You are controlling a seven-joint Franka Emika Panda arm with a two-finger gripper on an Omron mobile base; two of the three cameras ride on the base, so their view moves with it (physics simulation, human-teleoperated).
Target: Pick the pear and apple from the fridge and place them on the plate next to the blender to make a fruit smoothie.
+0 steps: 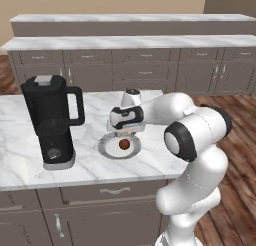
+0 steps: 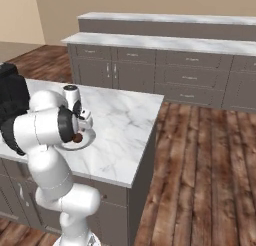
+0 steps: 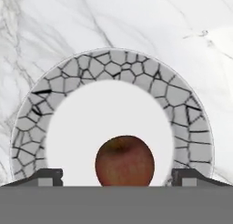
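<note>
the small dark red round apple [image 3: 124, 160] lies on the round pale grey plate [image 3: 182, 104], beside the black boxy blender [image 1: 52, 120] on the marble counter [image 1: 20, 160]. end effector [image 3: 117, 176] hovers above, fingers apart, apple released. next, likely fetching the pear from the fridge.

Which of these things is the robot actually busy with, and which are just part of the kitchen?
Part of the job:
- apple, lying on the plate
- plate, beside the blender
- gripper, jaws apart on either side of the apple

Just there:
- blender
- marble counter
- grey cabinets along the far wall
- wooden floor
</note>
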